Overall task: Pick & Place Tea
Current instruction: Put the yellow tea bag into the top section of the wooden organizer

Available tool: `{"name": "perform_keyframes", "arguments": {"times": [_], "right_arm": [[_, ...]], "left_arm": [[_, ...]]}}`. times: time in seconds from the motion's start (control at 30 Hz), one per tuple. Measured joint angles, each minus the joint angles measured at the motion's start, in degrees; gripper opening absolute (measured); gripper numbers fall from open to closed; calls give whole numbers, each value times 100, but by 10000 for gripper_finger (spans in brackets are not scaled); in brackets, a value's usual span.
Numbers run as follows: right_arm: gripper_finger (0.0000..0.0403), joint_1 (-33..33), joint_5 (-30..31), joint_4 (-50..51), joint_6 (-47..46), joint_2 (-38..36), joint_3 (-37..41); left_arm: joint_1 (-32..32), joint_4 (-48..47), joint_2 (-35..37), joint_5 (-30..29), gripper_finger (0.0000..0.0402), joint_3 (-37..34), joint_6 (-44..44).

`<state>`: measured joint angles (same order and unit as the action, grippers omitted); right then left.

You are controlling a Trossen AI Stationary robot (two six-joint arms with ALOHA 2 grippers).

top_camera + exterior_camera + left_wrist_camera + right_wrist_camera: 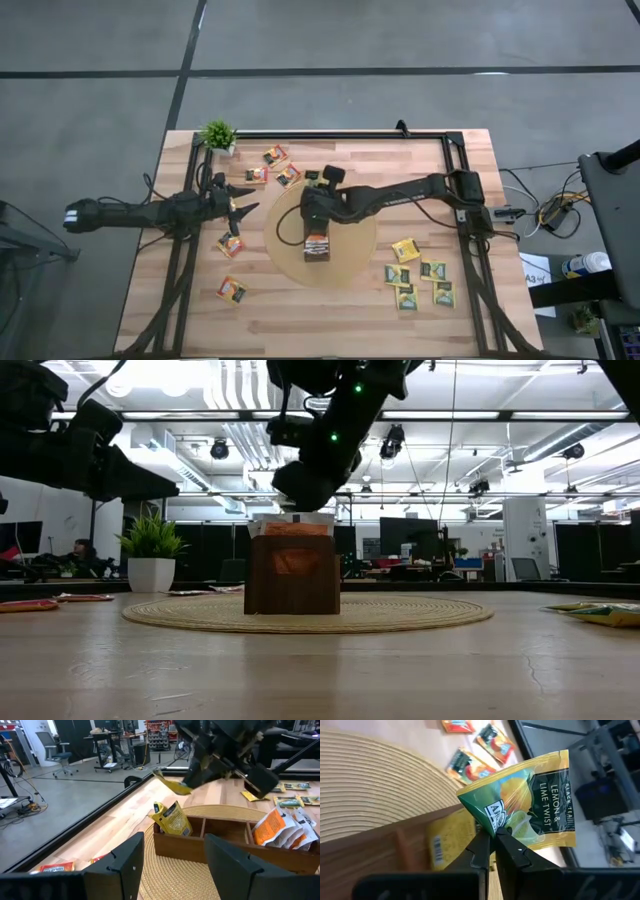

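Tea sachet (530, 800), light and floppy, hangs pinched by 1 corner in the right gripper (492, 836) above the box (225, 840); the left gripper (172, 865) waits, jaws half open.

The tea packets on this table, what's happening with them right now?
The right pincer is shut on a green-and-yellow tea sachet, holding it over the brown box on the round woven mat. The box already holds a yellow sachet and some orange ones. The left pincer waits open beside the mat. More sachets lie loose on the table.
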<state>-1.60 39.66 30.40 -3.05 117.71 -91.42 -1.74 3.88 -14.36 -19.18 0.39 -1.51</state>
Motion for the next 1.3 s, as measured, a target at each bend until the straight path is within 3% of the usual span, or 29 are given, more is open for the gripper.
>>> {"name": "perform_keyframes", "arguments": {"times": [0.4, 1.13, 1.3], "right_arm": [[13, -202, 266, -246, 304, 651, 20], [13, -104, 383, 162, -51, 667, 4], [40, -81, 380, 316, -145, 663, -11]], "left_arm": [[4, -1, -6, 1, 202, 0, 0], [2, -2, -6, 0, 202, -1, 0], [-2, -2, -6, 0, 202, 0, -1]]}}
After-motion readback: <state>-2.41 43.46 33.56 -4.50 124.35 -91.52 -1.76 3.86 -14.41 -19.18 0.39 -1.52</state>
